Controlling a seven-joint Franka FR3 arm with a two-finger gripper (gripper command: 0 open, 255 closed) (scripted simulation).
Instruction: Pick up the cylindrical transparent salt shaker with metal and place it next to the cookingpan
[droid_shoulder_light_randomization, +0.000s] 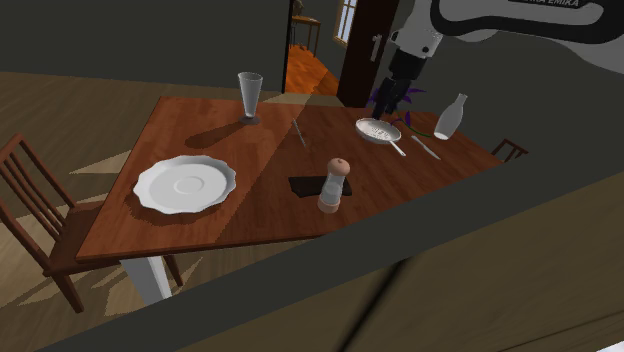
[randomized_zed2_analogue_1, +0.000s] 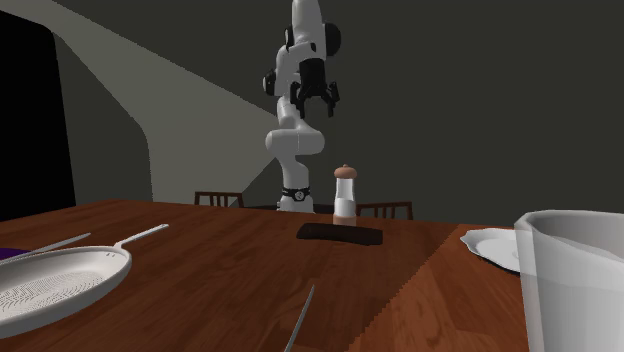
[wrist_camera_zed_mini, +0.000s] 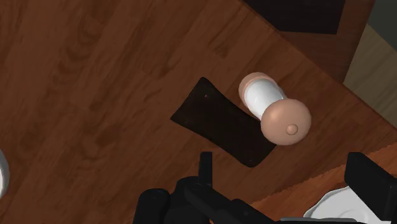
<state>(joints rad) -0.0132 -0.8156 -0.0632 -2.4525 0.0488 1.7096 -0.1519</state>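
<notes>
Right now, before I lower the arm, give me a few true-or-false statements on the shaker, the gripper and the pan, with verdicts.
1. The salt shaker stands upright on the table. True.
2. The gripper is shut on the shaker. False: its fingers stand open, high above the table, holding nothing.
3. A dark flat mat lies right beside the shaker. True.
4. The shaker lies in the pan. False: it stands on the wood, well apart from the pan.
5. The glass stands on the plate. False: it stands on the table, apart from the plate.
</notes>
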